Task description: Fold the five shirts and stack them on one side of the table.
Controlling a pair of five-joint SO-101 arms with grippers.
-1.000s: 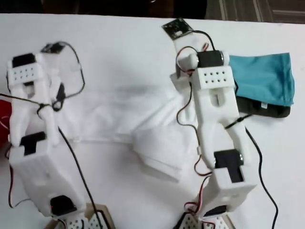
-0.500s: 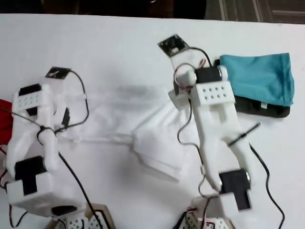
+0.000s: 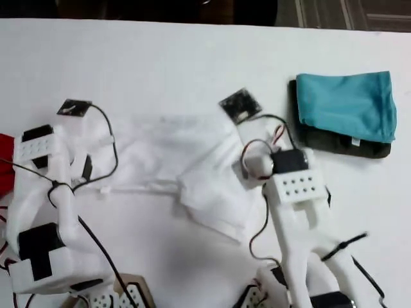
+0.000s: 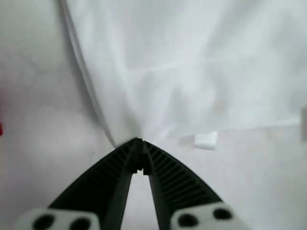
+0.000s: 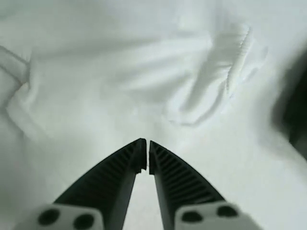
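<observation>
High view: white table (image 3: 160, 58), with the white shirt (image 3: 160, 147) spread across the middle and its near part bunched into folds. Stack at the right side: a folded teal shirt (image 3: 343, 102) on top of a folded dark shirt (image 3: 334, 146), well apart from the white one. A red item (image 3: 3, 147) is cut off at the left edge. The left arm (image 3: 42, 192) covers the shirt's left end, and the right arm (image 3: 298, 205) covers its right end.

Left wrist view: left gripper (image 4: 138, 143) is clenched, with a corner of the white shirt (image 4: 192, 62) pinched at the tips and 2 hems running into them. There is a small white tag (image 4: 206, 140) just beside it and a red sliver (image 4: 1, 129) at the frame edge.

Right wrist view: right gripper (image 5: 146, 143) is closed to a thin slit over the white shirt (image 5: 120, 81); can't tell if any cloth is caught. A stitched cuff (image 5: 235, 67) lies beyond the tips, and the dark shirt (image 5: 292, 120) is at the edge.

Change vs 1 s ago: both arms have drawn back toward the near edge. The right arm used to overlap the teal shirt, which is now fully uncovered. The shirt's far edge has not moved noticeably. The near bunch of folds is about where it was.
</observation>
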